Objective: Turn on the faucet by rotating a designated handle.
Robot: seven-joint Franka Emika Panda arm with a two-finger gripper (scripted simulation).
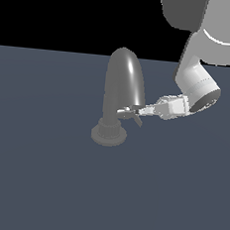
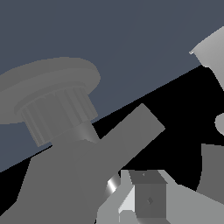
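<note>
A dark grey glossy metal faucet (image 1: 121,90), with a thick arched bullet-shaped spout on a short ribbed round base, stands on the flat slate-blue desk (image 1: 41,179). It sits just ahead of the tool, toward the exterior view's left of it, with its base lower than the tool's tips. A tiny pale silver lever stub, the handle (image 1: 124,112), juts sideways from the lower spout toward the exterior view's right, directly at the tool's tips.

The white two-fingered tool (image 1: 136,110) reaches in nearly level from the exterior view's right, carried by the white-grey robot arm (image 1: 200,80), which bends down from the upper corner behind it. One dark finger tip angles below the handle's end and a pale one lies along it, so the tips bracket the stub. Whether they press on it or merely flank it, I cannot tell at this size.

In the wrist view the faucet (image 2: 61,175) fills the near field, its ribbed base and round flange turned toward the desk (image 2: 131,43). A broad grey bar slants across beside the tool, and a bright silver sliver shows just next to the tool's pale finger pad (image 2: 129,203). A dark grey finger block stands beside that pad. The gap between the fingers is hidden here.
</note>
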